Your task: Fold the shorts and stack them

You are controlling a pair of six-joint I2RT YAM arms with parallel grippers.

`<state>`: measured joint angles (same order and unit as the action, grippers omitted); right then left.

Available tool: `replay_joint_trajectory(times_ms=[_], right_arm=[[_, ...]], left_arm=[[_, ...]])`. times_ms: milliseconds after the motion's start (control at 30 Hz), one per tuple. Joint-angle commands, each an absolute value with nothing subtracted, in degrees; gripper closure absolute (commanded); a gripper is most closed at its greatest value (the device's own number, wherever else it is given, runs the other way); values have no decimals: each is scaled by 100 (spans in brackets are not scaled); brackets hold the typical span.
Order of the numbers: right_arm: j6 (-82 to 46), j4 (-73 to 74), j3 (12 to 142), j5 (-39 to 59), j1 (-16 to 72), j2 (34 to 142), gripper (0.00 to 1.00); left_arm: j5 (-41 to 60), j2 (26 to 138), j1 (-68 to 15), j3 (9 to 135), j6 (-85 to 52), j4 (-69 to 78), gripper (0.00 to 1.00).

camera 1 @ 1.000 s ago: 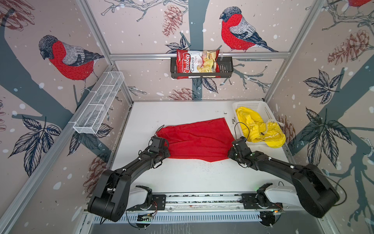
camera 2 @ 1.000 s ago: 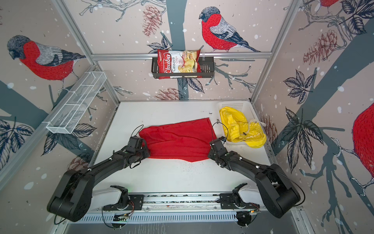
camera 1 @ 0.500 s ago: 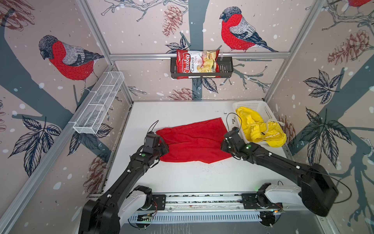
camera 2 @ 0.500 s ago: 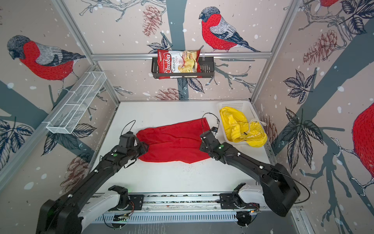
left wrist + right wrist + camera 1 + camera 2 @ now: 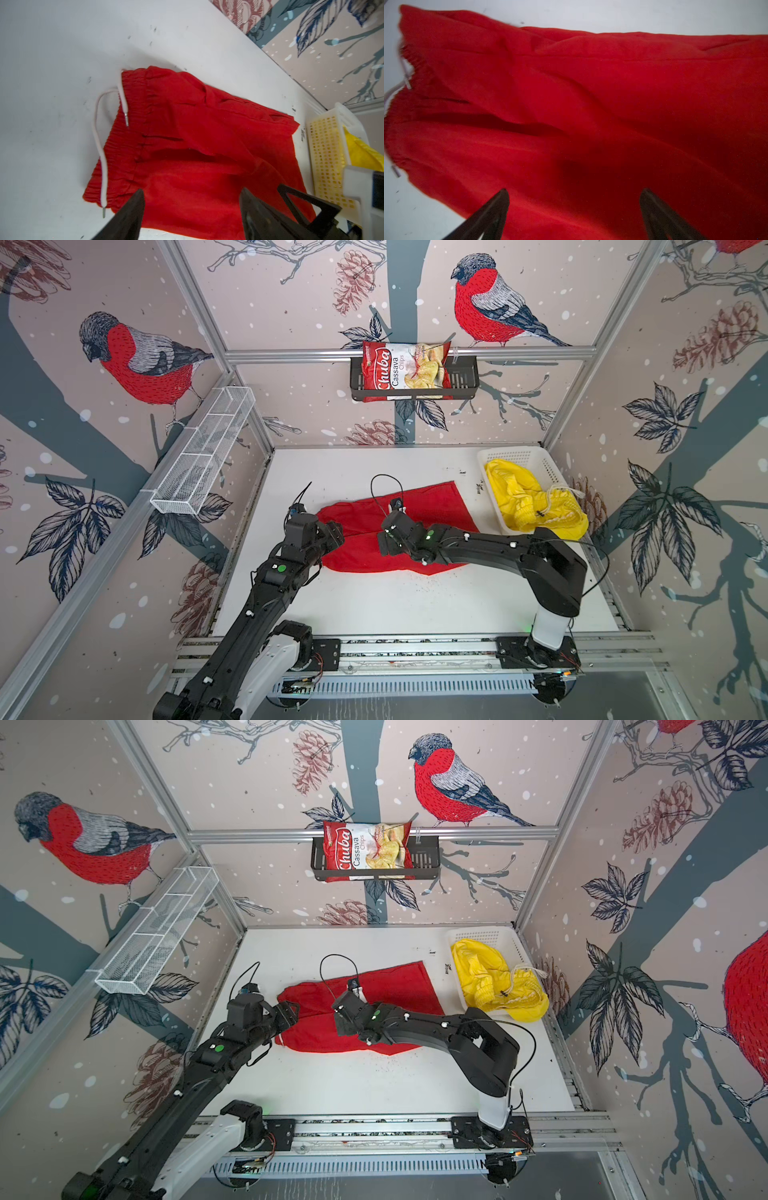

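While the red shorts (image 5: 432, 506) are lying across the middle of the white surface (image 5: 374, 605), the left fingers (image 5: 134, 207) are standing apart over their waistband end, gripping nothing. The right fingers (image 5: 497, 207) are spreading wide above the middle of the cloth, also empty. The yellow shorts (image 5: 523, 497) are sitting bunched in the white basket (image 5: 515, 454) at the far right corner.
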<state>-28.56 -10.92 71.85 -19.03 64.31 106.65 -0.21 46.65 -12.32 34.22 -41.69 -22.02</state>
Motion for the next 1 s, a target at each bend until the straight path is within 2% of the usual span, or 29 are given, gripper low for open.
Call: replay_joint_trajectory(times_ms=[0,100,267,433,567,733,867,967], right_arm=[[-1783,-408,7430,-2033,6782,10966,1],[-1576,-606,7820,-2165,6823,11339,1],[-1517,-394,7688,-1679,6667,11238,1],[-1613,-661,7612,-2183,6623,11154,1],[-2133,-440,6768,-1787,6254,10615,1],[-3168,-1184,6162,-2413,5862,10027,1],[-4259,-966,4886,-1854,5273,8916,1],[-4446,-691,4367,-1645,5001,8284,1]], left_arm=[[143,4529,-872,3279,-4346,-1967,24],[490,4543,-493,3221,-4242,-1909,21],[757,4853,-271,2889,-4236,-1925,18],[1280,4837,119,2525,-4324,-1412,19],[1140,5111,123,2576,-4165,-1441,21],[1093,5076,132,2632,-4094,-1432,22],[1201,5022,126,2590,-3999,-1106,25],[1134,5194,130,2623,-3987,-1178,26]])
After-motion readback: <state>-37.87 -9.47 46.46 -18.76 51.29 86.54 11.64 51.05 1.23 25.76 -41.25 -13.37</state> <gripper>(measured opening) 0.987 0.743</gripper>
